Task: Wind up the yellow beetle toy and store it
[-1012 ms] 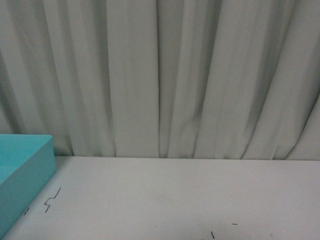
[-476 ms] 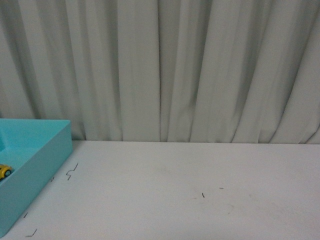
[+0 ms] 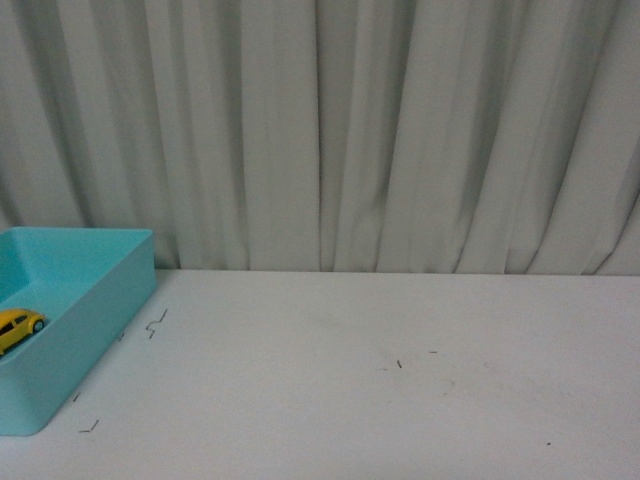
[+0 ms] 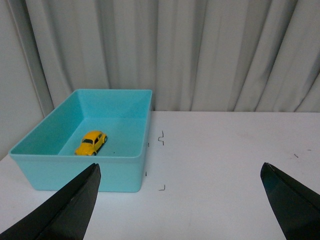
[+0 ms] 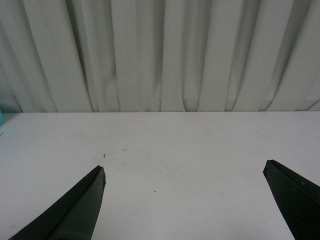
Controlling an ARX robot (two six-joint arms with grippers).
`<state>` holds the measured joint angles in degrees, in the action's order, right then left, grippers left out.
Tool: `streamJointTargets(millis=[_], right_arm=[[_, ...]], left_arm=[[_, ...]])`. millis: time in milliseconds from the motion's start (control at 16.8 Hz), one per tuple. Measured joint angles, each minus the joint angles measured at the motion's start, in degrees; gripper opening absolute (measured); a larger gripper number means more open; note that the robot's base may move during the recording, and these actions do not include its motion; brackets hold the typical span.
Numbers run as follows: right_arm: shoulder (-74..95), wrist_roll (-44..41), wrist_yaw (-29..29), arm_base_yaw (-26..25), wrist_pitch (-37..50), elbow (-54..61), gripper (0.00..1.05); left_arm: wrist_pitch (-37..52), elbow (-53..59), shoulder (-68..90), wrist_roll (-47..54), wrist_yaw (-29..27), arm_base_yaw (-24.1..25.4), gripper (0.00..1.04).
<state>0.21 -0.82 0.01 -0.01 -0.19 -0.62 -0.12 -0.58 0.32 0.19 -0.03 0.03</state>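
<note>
White table (image 4: 225, 165); yellow beetle toy (image 4: 91, 142) in teal bin (image 4: 85, 172), beyond empty, spread left pincer (image 4: 180, 195); right pincer (image 5: 185, 195) likewise.

pale pleated curtain (image 3: 330, 130) hangs behind white table (image 3: 400, 400).

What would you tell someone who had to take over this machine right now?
Left gripper: open, holding nothing.
Right gripper: open, holding nothing, over bare table.
The yellow toy car sits on its wheels inside the blue bin at the table's left side, apart from both grippers.
Done: the car is stored in the bin. Whether it was wound up cannot be told.
Left: apparently nothing but confirming the winding.
</note>
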Motion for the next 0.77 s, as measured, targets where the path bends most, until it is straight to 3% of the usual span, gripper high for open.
streamJointTargets(millis=[774], right_arm=[[0.0, 0.0, 0.0, 0.0, 0.0, 0.0, 0.98]], left_arm=[[0.0, 0.0, 0.0, 0.0, 0.0, 0.0, 0.98]])
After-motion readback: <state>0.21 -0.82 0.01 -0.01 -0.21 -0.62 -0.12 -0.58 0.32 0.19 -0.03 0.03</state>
